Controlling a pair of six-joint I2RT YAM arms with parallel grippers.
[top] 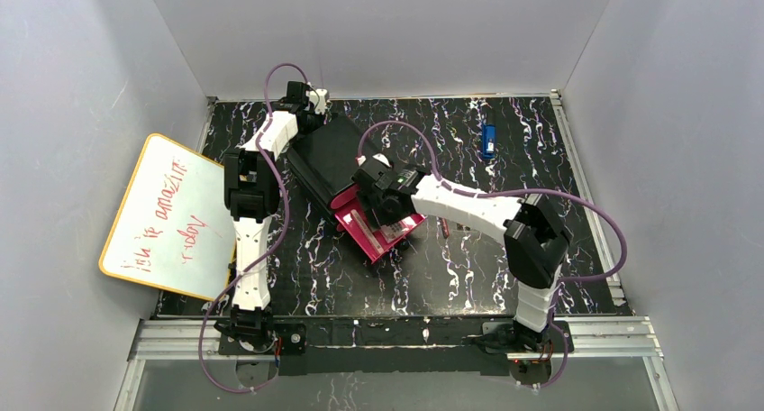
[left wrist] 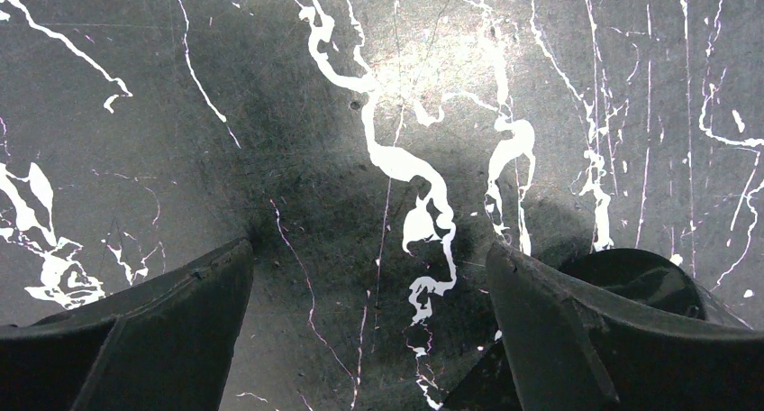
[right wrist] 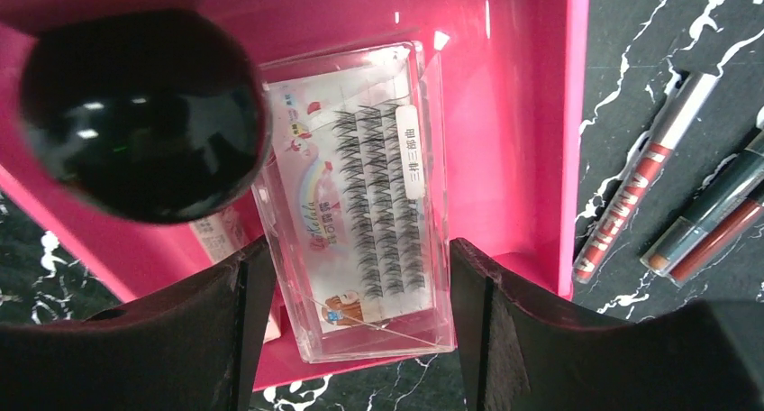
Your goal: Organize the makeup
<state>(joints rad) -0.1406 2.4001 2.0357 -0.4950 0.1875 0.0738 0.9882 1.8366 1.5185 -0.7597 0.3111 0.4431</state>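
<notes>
In the right wrist view, my right gripper (right wrist: 358,249) is shut on the flat clear case of false eyelashes, one finger against each long side. It holds the case low in the open pink drawer (right wrist: 532,114). A round black compact (right wrist: 144,114) sits in the drawer beside it. A red-and-silver stick (right wrist: 641,195) and darker red sticks (right wrist: 712,222) lie on the table right of the drawer. From above, the right gripper (top: 383,208) is over the drawer (top: 383,244). My left gripper (top: 317,100) is open at the back-left corner of the black box (top: 329,159); in its own wrist view (left wrist: 371,258) it is over bare marbled table.
A small blue rectangular object (top: 487,141) lies at the back right. A whiteboard with red writing (top: 167,217) leans at the left edge. One dark-red stick (top: 443,228) shows on the table beside my right forearm. Grey walls enclose the table.
</notes>
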